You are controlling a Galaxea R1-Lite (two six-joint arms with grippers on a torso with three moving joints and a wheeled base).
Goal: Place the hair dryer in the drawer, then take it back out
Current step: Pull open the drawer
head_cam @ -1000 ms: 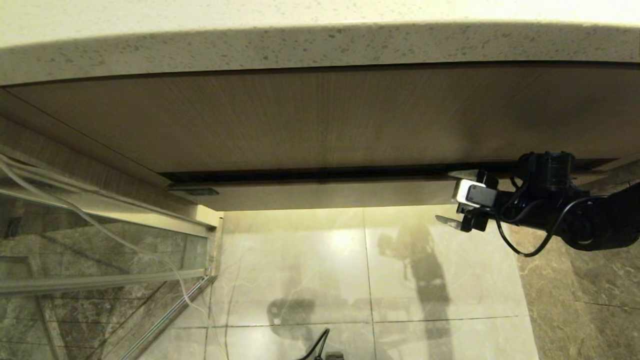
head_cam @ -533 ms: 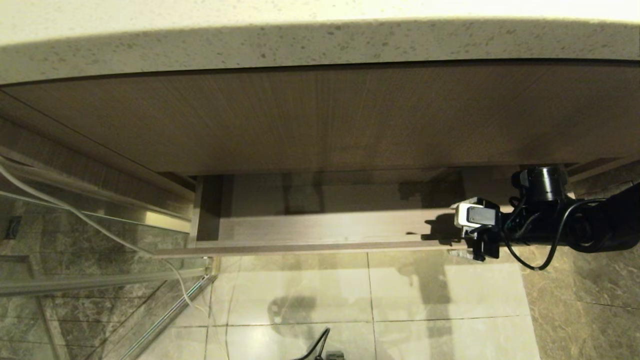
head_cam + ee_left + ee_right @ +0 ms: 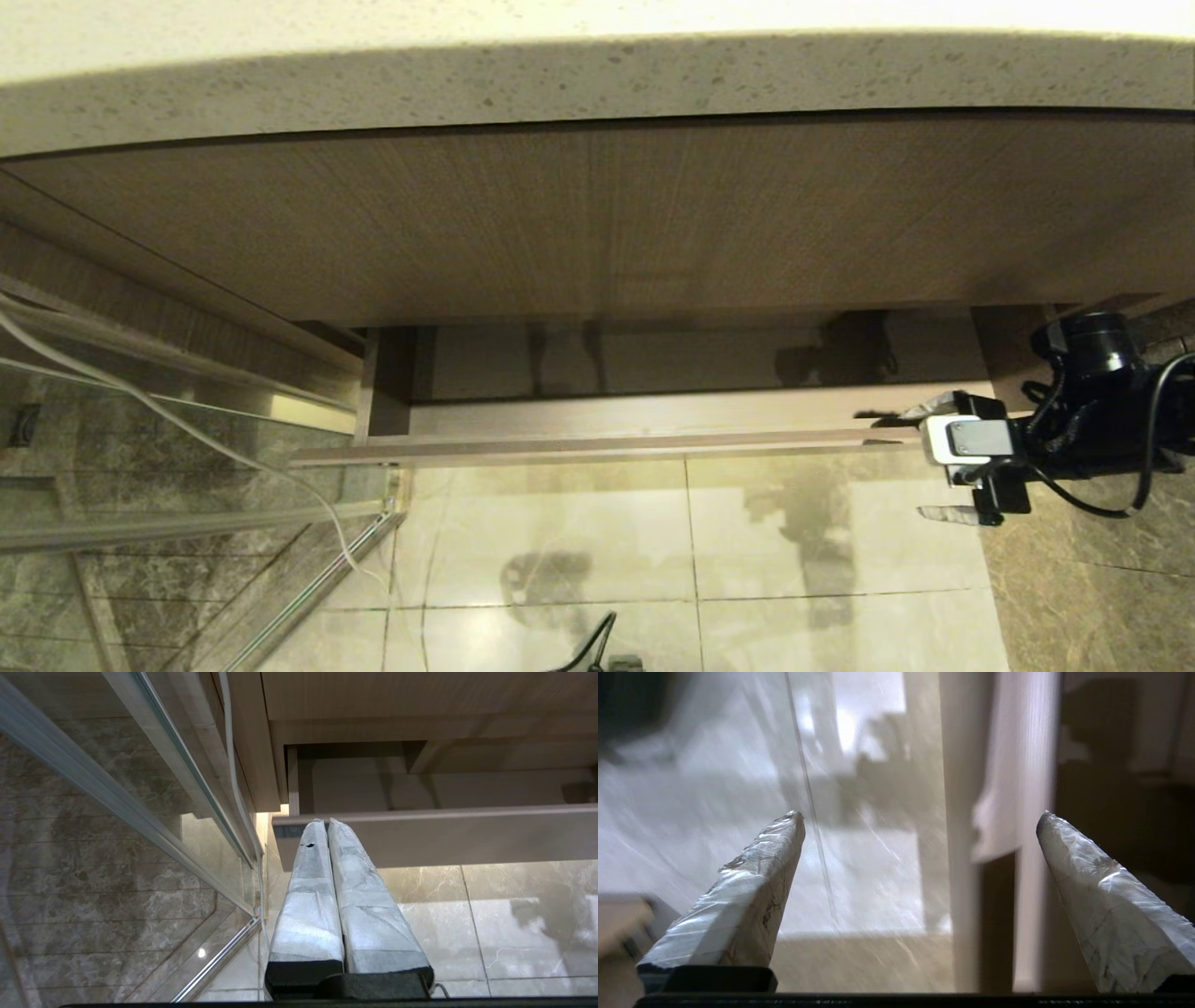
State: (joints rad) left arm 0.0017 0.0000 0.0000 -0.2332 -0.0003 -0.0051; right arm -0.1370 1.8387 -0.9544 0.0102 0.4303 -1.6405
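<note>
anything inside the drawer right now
Only bare wood shows inside the open drawer: floor, shadows, no hair dryer. Its floor is in view behind the front panel. The right gripper is open at its end.

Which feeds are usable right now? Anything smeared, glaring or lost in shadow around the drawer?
Head view: sharp; glare patch on the floor tiles, and the right pincer throws a dark shadow on the floor of the drawer. Left wrist view: crisp, the shut left pincer in front of the lit drawer front. Right wrist view: background streaked with motion blur, only the open fingers readable.
</note>
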